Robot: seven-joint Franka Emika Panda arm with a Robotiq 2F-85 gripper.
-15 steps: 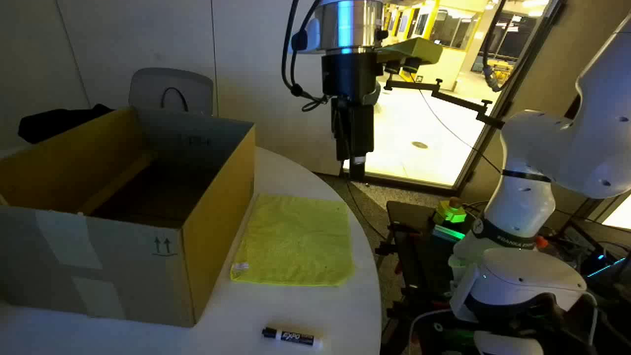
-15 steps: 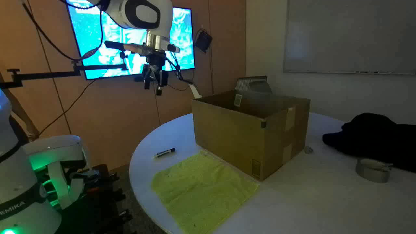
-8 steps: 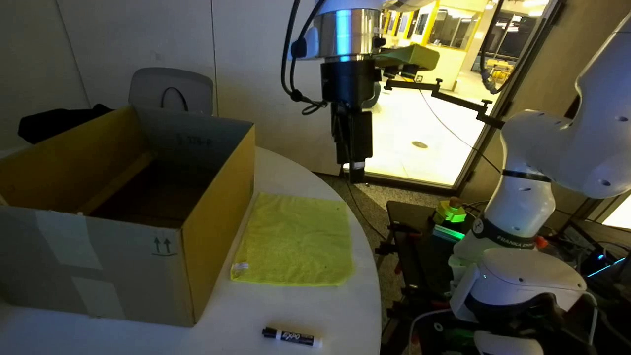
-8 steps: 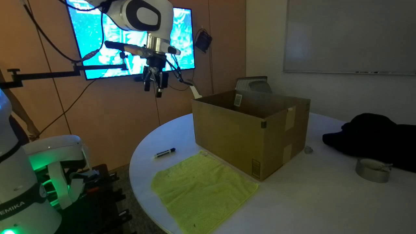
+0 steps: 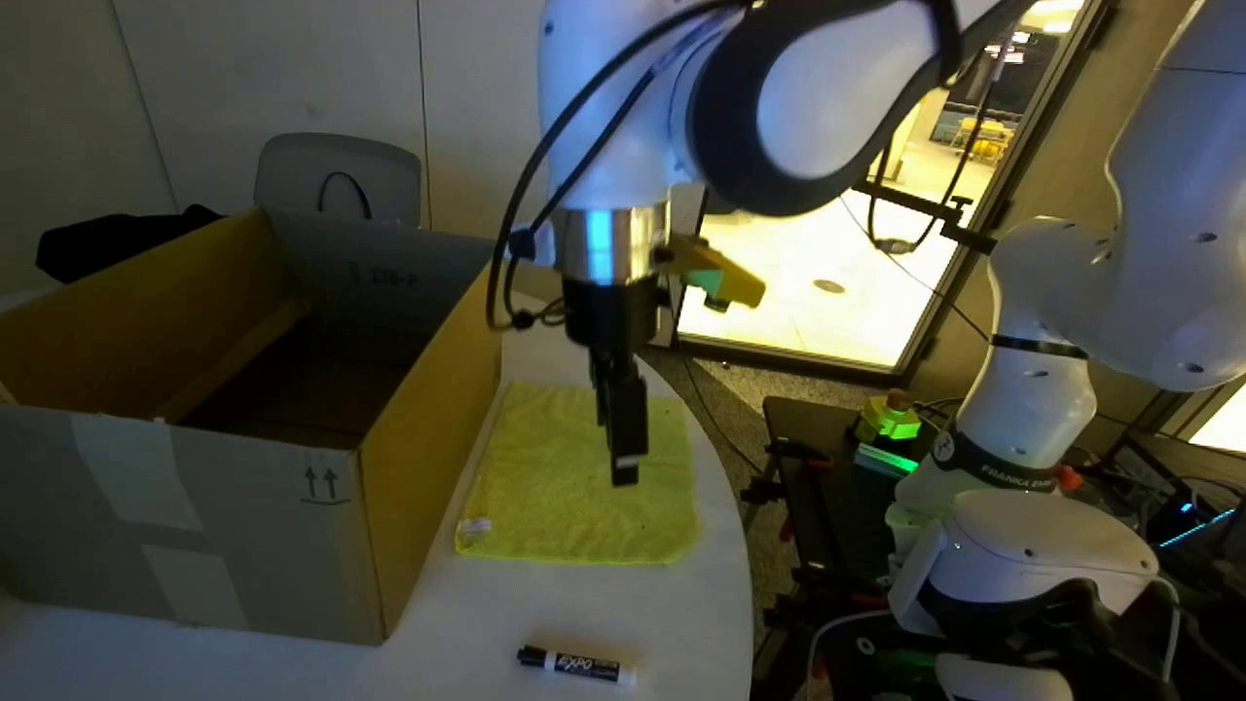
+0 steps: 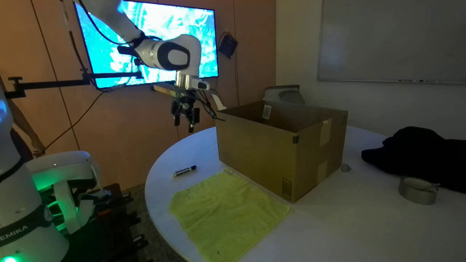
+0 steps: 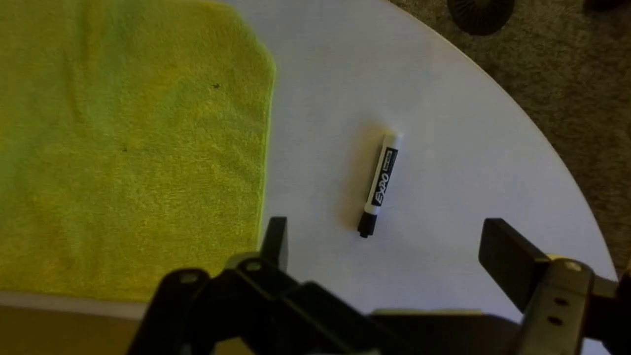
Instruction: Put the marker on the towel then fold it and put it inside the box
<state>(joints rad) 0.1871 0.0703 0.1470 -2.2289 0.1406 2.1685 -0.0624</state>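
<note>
The marker [image 5: 576, 666], white and black with a black cap, lies flat on the white table beside the towel. It also shows in an exterior view [image 6: 184, 171] and in the wrist view [image 7: 382, 180]. The yellow-green towel [image 5: 555, 497] lies spread flat, with nothing on it, alongside the box; it shows in an exterior view [image 6: 225, 214] too. The brown cardboard box [image 6: 258, 153] stands open-topped on the table. My gripper [image 7: 384, 236] is open and empty, high above the table. In the wrist view the marker's cap end appears between its fingers. An exterior view also shows the gripper [image 6: 184, 126].
The round table [image 6: 356, 225] has a curved edge close to the marker and towel. A roll of tape [image 6: 418, 193] and a dark cloth [image 6: 411, 156] lie beyond the box. A grey chair [image 5: 341, 180] stands behind the box. A cable hangs along my arm.
My arm has come down and moved over the table, toward the marker and box side. The gripper stays open. The marker, towel and box have not moved.
</note>
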